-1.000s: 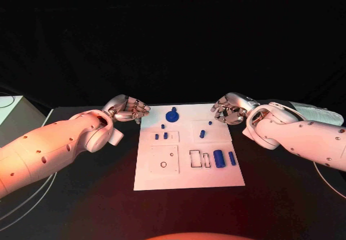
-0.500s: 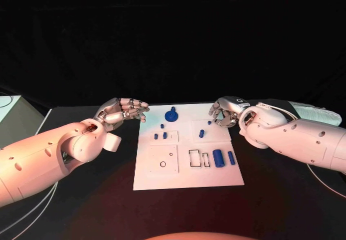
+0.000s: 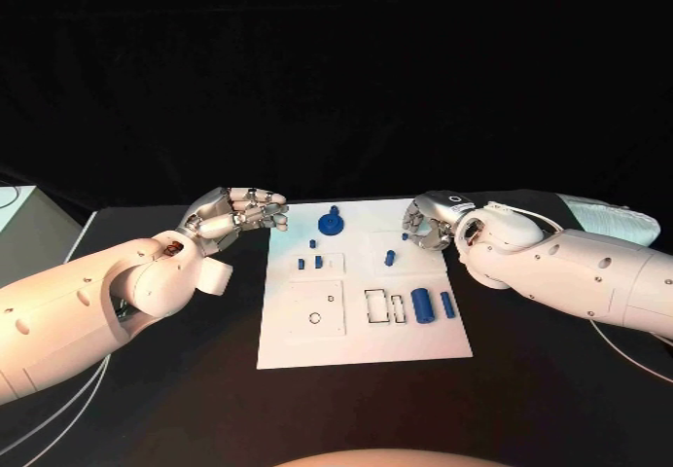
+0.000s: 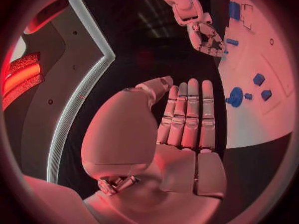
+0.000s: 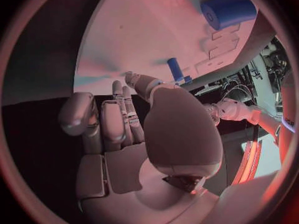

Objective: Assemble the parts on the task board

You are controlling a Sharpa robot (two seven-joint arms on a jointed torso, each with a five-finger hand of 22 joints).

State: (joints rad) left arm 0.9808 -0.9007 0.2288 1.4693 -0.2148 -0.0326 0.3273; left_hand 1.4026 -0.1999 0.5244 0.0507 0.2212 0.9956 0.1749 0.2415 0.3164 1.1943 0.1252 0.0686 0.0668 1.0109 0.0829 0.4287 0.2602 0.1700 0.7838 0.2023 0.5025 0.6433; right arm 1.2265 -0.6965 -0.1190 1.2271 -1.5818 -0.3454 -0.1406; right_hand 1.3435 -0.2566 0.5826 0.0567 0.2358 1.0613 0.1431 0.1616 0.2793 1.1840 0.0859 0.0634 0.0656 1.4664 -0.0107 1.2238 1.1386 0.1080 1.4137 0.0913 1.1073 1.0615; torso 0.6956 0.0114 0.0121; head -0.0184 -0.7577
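Assembly barely begun: small blue plastic parts (image 3: 424, 305) lie loose on the flat white task board (image 3: 358, 341), mid-worktop; my left hand (image 3: 231, 215) and right hand (image 3: 431, 221) flank it, the left partly open, the right closed, both empty

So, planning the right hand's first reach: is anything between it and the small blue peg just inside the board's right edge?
Nothing visible: the right hand hovers empty with its fingers over the task board; only bare board separates it from the peg.

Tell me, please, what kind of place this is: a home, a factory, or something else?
Most likely a robotics lab or test bench. A white task board with small blue parts lies on a black table against a dark backdrop, and the left hand and right hand hover at its far corners.
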